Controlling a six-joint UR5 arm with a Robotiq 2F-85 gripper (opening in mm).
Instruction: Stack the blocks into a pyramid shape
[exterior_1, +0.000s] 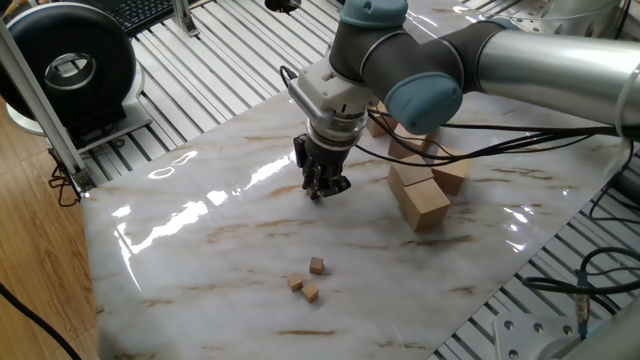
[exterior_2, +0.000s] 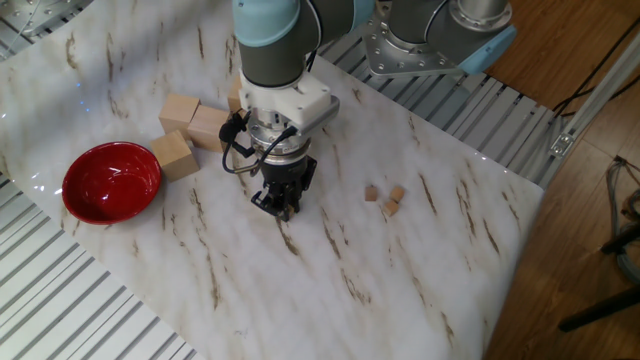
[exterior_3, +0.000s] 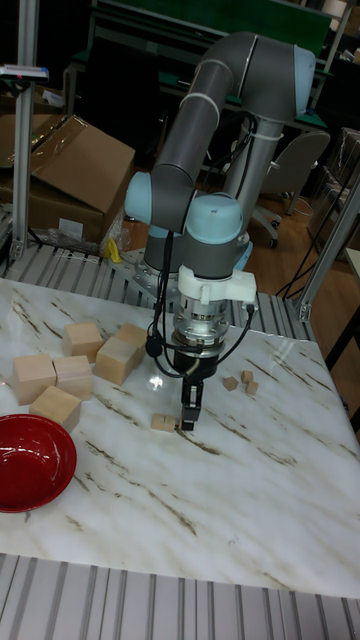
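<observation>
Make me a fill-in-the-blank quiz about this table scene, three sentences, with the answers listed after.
1. The bowl on the marble table is colored ____.
2. Away from the pincer, ____ tiny cubes sit grouped together.
3. In the tall fixed view, a fourth tiny cube lies on the table right beside the pincer's ____.

Missing words: red; three; fingertips

Glossy marble tabletop (exterior_1: 200, 240), wooden floor (exterior_2: 590, 130)

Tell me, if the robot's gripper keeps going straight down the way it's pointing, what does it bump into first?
Probably just the marble table. The gripper points straight down, close above it. One tiny tan cube sits right beside the fingertips, apparently not under them, though depth is hard to judge.
</observation>
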